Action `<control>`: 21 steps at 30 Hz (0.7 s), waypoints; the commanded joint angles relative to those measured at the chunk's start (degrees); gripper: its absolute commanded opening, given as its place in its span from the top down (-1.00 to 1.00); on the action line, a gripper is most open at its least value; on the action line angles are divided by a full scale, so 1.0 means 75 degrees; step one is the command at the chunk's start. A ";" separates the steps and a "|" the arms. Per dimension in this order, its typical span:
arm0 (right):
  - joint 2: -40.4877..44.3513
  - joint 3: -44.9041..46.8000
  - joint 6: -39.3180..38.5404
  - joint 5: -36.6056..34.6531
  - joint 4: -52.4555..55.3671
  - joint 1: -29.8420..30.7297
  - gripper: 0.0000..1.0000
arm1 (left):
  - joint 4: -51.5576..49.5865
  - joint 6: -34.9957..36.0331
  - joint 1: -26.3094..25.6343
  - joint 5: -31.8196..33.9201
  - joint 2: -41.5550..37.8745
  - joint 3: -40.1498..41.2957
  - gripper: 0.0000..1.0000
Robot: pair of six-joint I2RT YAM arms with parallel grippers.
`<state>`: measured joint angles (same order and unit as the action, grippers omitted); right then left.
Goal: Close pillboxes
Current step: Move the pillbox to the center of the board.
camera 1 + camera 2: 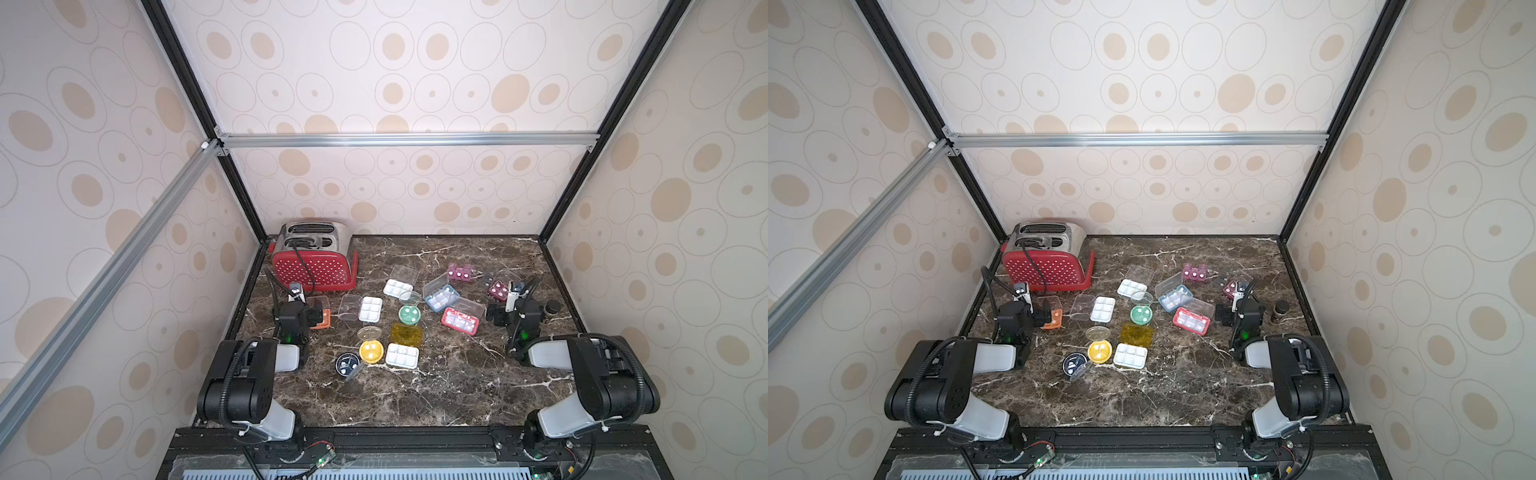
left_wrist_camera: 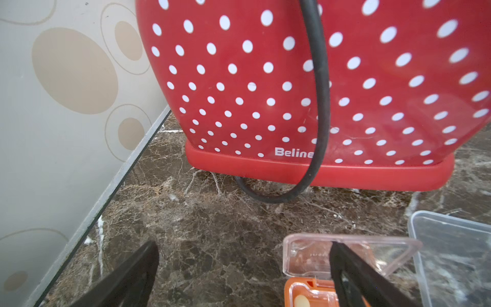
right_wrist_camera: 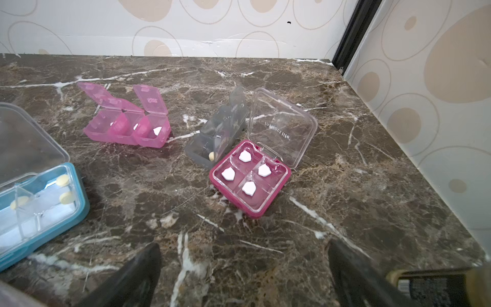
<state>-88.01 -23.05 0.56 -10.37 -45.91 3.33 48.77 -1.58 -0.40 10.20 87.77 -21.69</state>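
Both grippers are spread wide open with nothing in them. The left gripper (image 2: 243,251) sits low over the marble table (image 2: 212,234), right in front of the red dotted toaster (image 2: 265,79) and its black cord (image 2: 322,79). The orange pillbox (image 2: 308,292) isn't between the fingers. It lies partly behind one finger, which crosses in front of its raised clear lid (image 2: 305,255) in the wrist view. Whether they touch, can't tell.

The right gripper (image 3: 245,249) hangs over bare table too. The maroon pillbox (image 3: 249,178) lies a bit ahead of it toward the back wall, with its lid up and a white pill in each of four compartments. A grey pillbox (image 3: 215,130) is tucked right behind it. The pink pillbox (image 3: 127,125) sits farther off with its flaps up. The blue pillbox (image 3: 39,202) lies toward the table's middle, open.

In both top views the rest are clustered mid-table between the arms, like the green round pillbox (image 1: 409,314) and the red pillbox (image 1: 459,322).
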 commanded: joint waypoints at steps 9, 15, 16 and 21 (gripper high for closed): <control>-0.0066 -0.0089 -0.0082 -0.0068 -0.0183 0.0071 -0.99 | -0.0113 -0.0023 0.0159 -0.0223 0.0069 -0.0377 -0.99; -0.0066 -0.0091 -0.0086 -0.0057 -0.0178 0.0060 -0.99 | -0.0109 -0.0035 0.0160 -0.0199 0.0082 -0.0389 -0.99; -0.0067 -0.0091 -0.0086 -0.0049 -0.0173 0.0059 -0.99 | -0.0113 -0.0035 0.0155 -0.0199 0.0084 -0.0389 -0.99; -0.0067 -0.0103 -0.0074 -0.0047 -0.0160 0.0059 -0.99 | -0.0109 -0.0035 0.0164 -0.0199 0.0070 -0.0377 -0.99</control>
<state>-88.01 -23.05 0.56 -10.35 -45.91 3.33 47.90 -1.65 0.54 9.06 87.88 -22.92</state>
